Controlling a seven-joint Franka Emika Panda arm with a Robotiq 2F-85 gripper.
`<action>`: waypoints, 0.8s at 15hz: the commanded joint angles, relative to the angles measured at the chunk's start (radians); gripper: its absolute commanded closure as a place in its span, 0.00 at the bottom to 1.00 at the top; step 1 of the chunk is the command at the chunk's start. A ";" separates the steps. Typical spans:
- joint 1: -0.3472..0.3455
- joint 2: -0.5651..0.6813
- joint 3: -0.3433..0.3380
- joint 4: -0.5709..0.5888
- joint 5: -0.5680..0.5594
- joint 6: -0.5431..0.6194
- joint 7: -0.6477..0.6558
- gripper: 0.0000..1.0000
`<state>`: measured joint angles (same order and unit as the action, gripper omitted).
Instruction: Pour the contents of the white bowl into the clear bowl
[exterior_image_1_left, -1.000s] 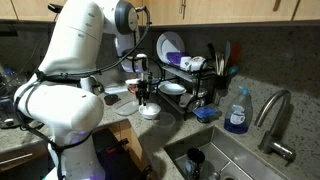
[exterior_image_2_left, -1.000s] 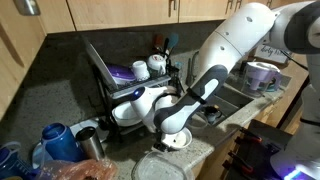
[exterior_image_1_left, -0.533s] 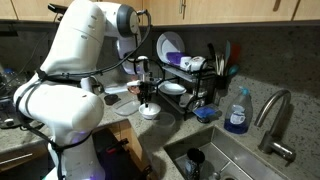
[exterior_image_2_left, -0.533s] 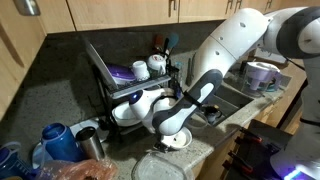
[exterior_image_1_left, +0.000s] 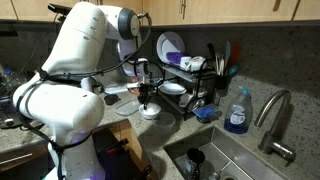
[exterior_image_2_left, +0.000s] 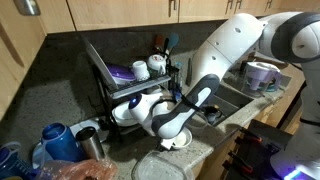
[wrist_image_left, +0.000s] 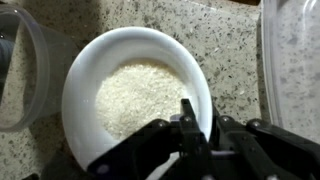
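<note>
Fingers (wrist_image_left: 188, 118) stand narrow and astride the near rim of the white bowl (wrist_image_left: 88, 62), one inside and one outside. The rim appears pinched between them.

Gripper (wrist_image_left: 203, 125) points down at a slant toward the granite counter (wrist_image_left: 232, 48). The white bowl is level and appears to rest on the counter, with a flat bed of rice (wrist_image_left: 135, 98) in it. In an exterior view the arm (exterior_image_1_left: 75, 70) bends over from its base and drops the wrist at a slant onto the bowl (exterior_image_1_left: 150, 112). The gripper (exterior_image_2_left: 178, 133) hides part of the bowl from the opposite side.

Clear bowl (wrist_image_left: 20, 80) sits just beside the white bowl, at the left edge of the wrist view. A second clear container (wrist_image_left: 292, 70) stands at the right edge, apart from the bowl.

Risks noted:
- A one-sided hold on a smooth, thin rim may let the bowl swing or slip when it is lifted.
- Loose grains would run out early if the bowl tilts before it is over the clear bowl.
- The two clear vessels flank the bowl, so a wide swing could knock either.
</note>
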<state>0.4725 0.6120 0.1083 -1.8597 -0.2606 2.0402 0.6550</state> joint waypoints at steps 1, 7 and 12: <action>0.022 0.005 -0.014 0.025 -0.021 -0.042 0.024 1.00; 0.024 -0.009 -0.021 0.011 -0.030 -0.041 0.032 0.98; 0.016 -0.068 -0.027 -0.015 -0.029 -0.027 0.056 0.98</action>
<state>0.4804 0.6101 0.0937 -1.8549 -0.2686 2.0341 0.6750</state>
